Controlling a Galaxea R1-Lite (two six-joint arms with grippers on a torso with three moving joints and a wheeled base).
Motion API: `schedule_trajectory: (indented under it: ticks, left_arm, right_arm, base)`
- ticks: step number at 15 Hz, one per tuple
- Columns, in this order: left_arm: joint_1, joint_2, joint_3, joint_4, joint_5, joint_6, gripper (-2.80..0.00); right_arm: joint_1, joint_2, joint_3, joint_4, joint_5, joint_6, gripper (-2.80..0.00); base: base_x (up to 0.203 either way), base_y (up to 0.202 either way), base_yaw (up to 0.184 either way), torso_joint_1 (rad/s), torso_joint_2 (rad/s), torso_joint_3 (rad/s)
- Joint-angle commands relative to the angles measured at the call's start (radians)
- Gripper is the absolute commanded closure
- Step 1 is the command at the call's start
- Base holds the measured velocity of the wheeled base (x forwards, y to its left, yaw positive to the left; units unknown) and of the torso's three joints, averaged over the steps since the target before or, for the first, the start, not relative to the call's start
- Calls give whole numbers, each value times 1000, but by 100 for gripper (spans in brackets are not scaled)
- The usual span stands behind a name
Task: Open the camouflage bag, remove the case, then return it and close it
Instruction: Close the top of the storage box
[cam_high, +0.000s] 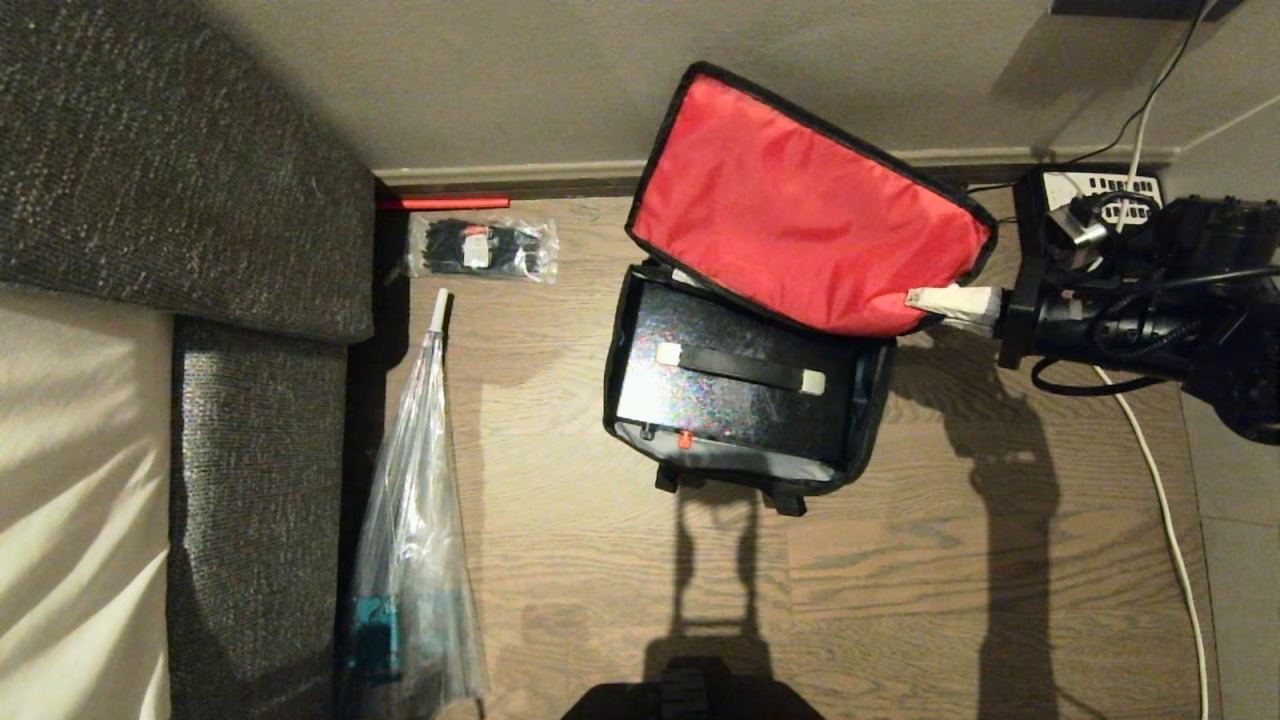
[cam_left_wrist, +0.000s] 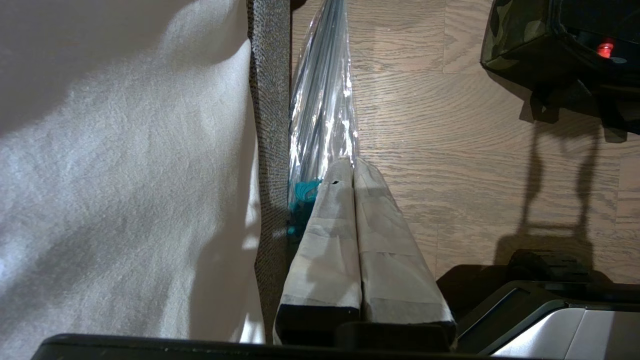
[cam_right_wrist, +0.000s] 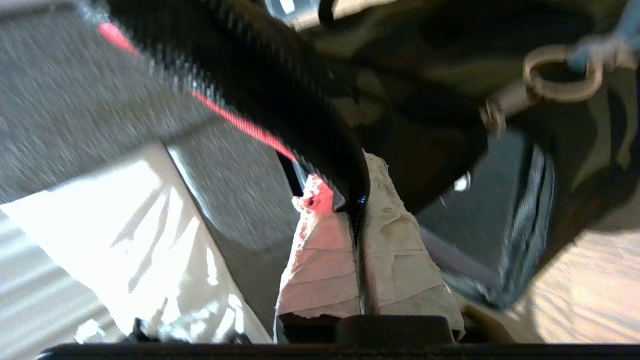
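Wood floor (cam_high: 900, 600), right hand (cam_high: 925, 300) pinching camouflage bag (cam_high: 800, 210) lid, no legible writing

bag lid lining (cam_high: 800, 215): red, black edge
bag side (cam_left_wrist: 510, 35): green-black camouflage
case (cam_high: 735, 385): black, red knob, pale strip ends
floor (cam_high: 900, 590): brown woodgrain
sofa (cam_high: 170, 150): dark grey speckle, left of frame
gripper fingers (cam_left_wrist: 350, 235): pale tape wrap

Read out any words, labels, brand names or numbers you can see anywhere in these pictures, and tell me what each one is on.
No text can be read anywhere.
Clear packet of black ties: a small white and red label, print too small to read.
Telephone: white keys, markings too small to read.
Case inside the camouflage bag: pale strips and a red knob, no lettering visible.
Wrapped umbrella: no print visible.
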Motion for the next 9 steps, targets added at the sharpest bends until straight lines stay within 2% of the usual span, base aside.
schedule_trajectory:
  ticks: [1,4,5,6,9]
  left_arm:
    - [0,0,0,0,0,0,0]
    - [0,0,0,0,0,0,0]
    - [0,0,0,0,0,0,0]
    - [0,0,0,0,0,0,0]
    - [0,0,0,0,0,0,0]
  right_arm:
    - [0,-25,52,31,8,-120,0]
    - [0,-27,103,160,5,-437,0]
    - [0,-26,108,225,5,-521,0]
    - [0,-28,114,267,6,-568,0]
    - [-2,-35,156,284,0,-672,0]
  base:
    - [0,0,0,0,0,0]
    - [0,0,0,0,0,0]
    - [0,0,0,0,0,0]
    - [0,0,0,0,0,0]
    - [0,0,0,0,0,0]
